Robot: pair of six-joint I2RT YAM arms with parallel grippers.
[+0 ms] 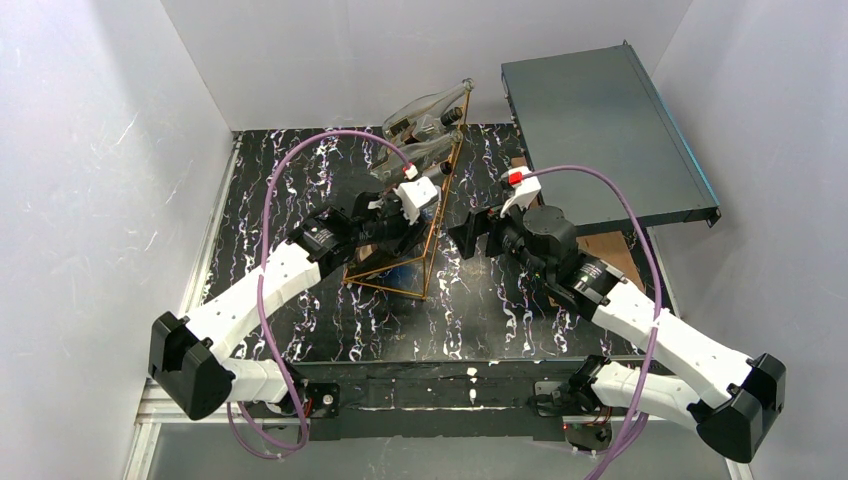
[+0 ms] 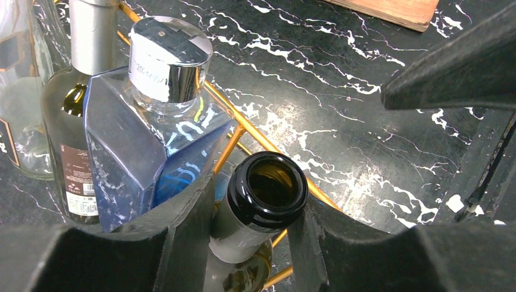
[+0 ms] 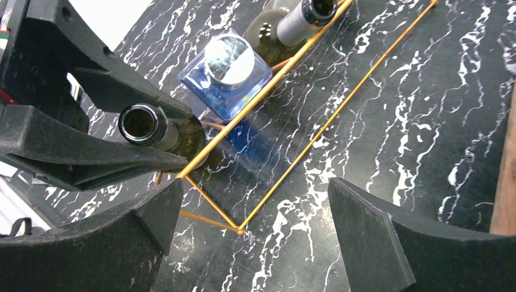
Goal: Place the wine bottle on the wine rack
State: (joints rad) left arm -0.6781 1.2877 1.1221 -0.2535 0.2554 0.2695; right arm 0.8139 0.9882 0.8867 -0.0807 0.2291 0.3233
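Left wrist: 4 btls [image 2: 268,188], 1 rack [image 2: 255,131]

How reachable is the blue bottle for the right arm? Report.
Probably reachable: the right gripper, jaws wide, faces the blue bottle across the table. Wire of the wine rack and the left gripper alongside crowd it.

The table [image 1: 480,320] is black with white squiggly lines (like marble). A thin gold wire rack [image 3: 338,115] stands on it near the middle. A flat dark grey metal box [image 1: 600,130] sits at the back right, with a brown wooden board [image 2: 389,9] peeking out beside it.
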